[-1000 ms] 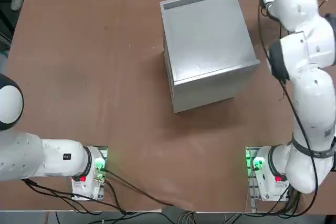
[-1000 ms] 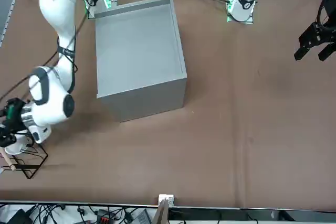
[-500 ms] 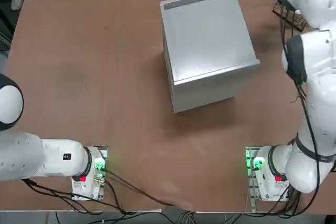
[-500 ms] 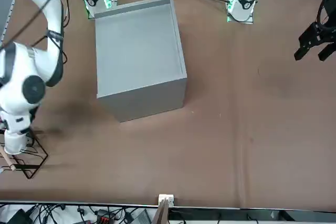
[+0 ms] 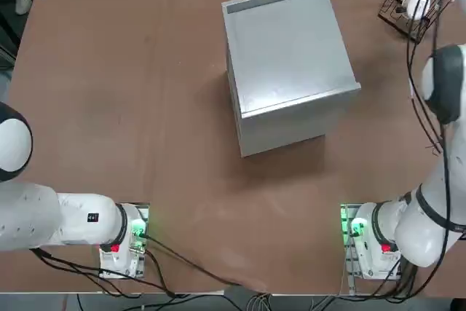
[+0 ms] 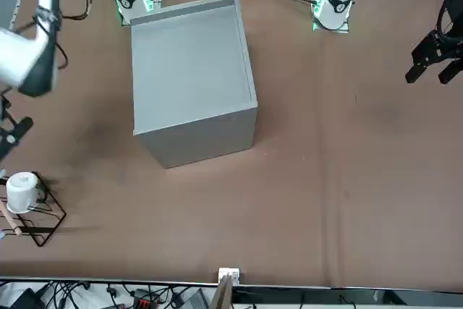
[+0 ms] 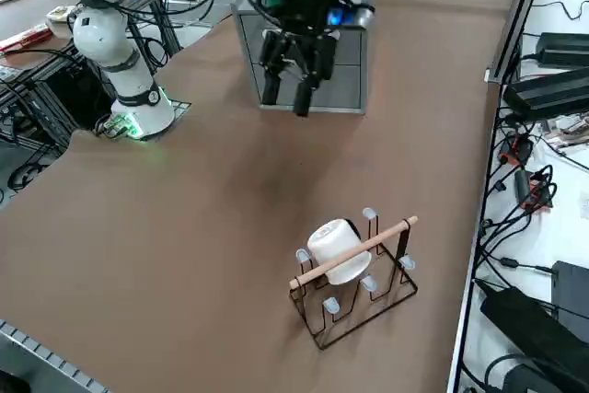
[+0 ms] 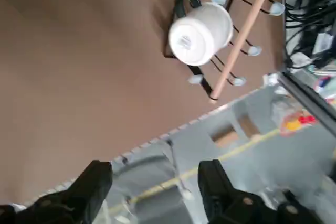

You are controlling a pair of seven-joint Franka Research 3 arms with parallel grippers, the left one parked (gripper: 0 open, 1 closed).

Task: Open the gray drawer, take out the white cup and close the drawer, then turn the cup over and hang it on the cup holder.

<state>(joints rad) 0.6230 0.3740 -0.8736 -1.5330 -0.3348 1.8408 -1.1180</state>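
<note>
Gray drawer (image 5: 284,125): shut flush in the big gray cabinet (image 5: 287,49), which sits toward the far middle of the table (image 5: 145,107). In the right side view its front panel (image 7: 342,71) shows behind the gripper.

Right arm (image 5: 437,107): rises from its base at the near right and runs along the table's right edge toward the far corner.

Right gripper (image 7: 287,94): up in the air, well above the table, between the cabinet and the rack, touching neither. Its two dark fingers (image 8: 212,182) stand wide apart with nothing between them.

White cup (image 5: 417,4): on the rack at the far right corner, upside down with its base turned upward; the wrist camera looks down on that round base (image 8: 199,34), the dark-looking handle beside it.

Cup holder (image 7: 368,296): dark wire frame with pale pegs and a light wooden bar across the top, standing on the table well apart from the cabinet; the cup sits just under the bar.
</note>
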